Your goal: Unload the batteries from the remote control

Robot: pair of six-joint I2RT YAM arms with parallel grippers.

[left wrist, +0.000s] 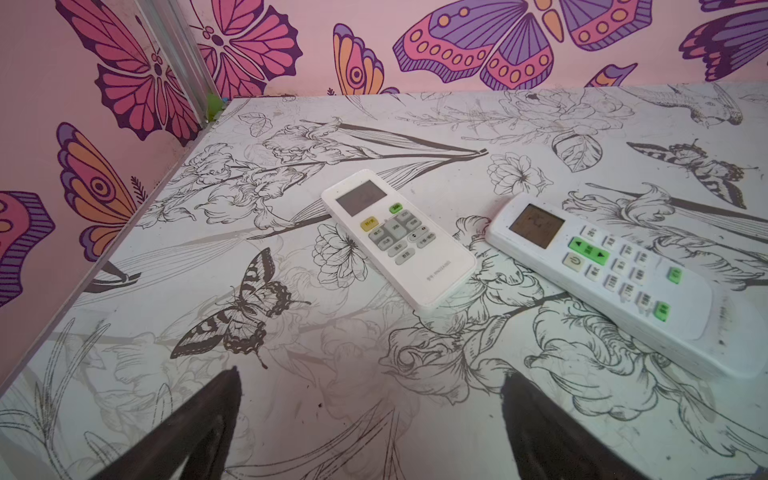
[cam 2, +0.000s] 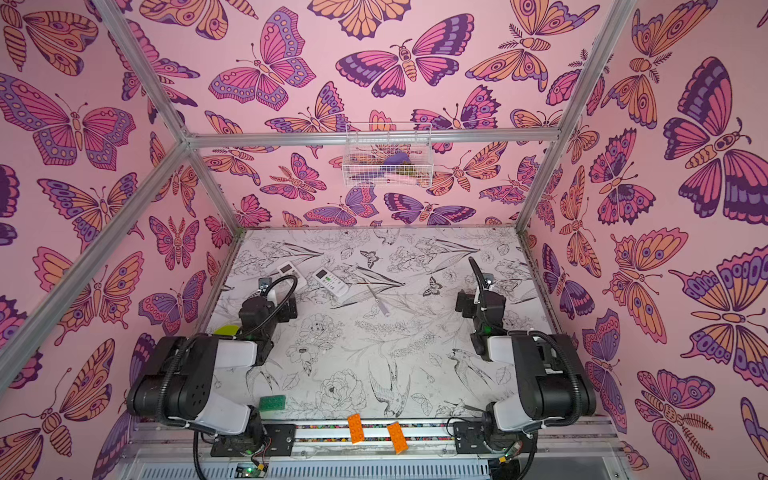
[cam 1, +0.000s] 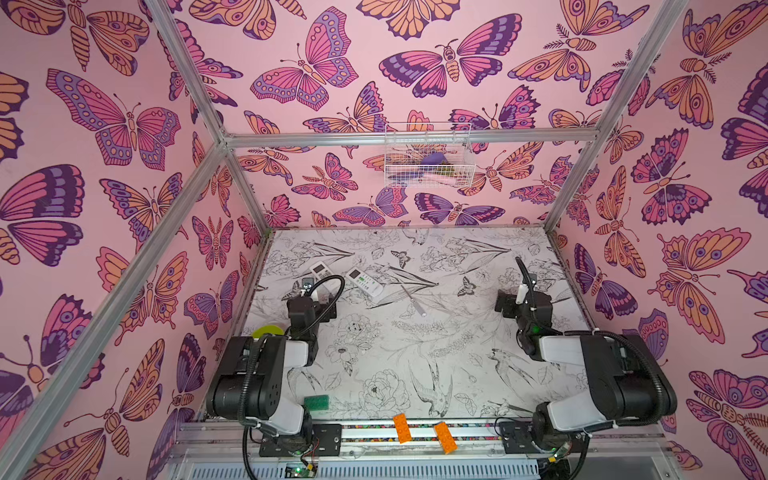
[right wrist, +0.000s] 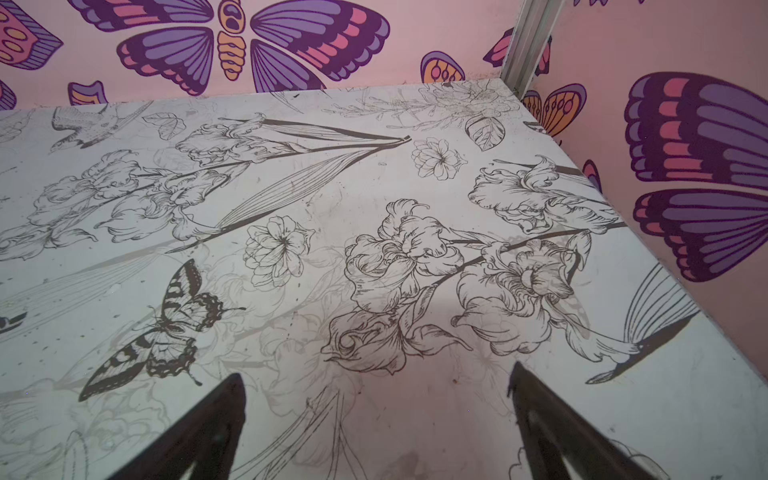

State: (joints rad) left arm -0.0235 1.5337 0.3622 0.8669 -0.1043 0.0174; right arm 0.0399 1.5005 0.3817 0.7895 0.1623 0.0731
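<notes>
Two white remote controls lie face up, side by side, at the table's back left. In the left wrist view the smaller remote (left wrist: 397,239) lies beside the larger one with green buttons (left wrist: 615,274); both top views show the pair (cam 1: 322,270) (cam 1: 365,282). The batteries are hidden. My left gripper (left wrist: 372,374) is open just short of the remotes, holding nothing. On the right side of the table my right gripper (right wrist: 378,372) is open over bare table.
A clear-handled screwdriver (cam 1: 413,301) lies just right of the remotes. At the front edge sit a green brick (cam 1: 316,402) and two orange bricks (cam 1: 402,428). A yellow-green disc (cam 1: 268,331) peeks out beside the left arm. A wire basket (cam 1: 428,156) hangs on the back wall.
</notes>
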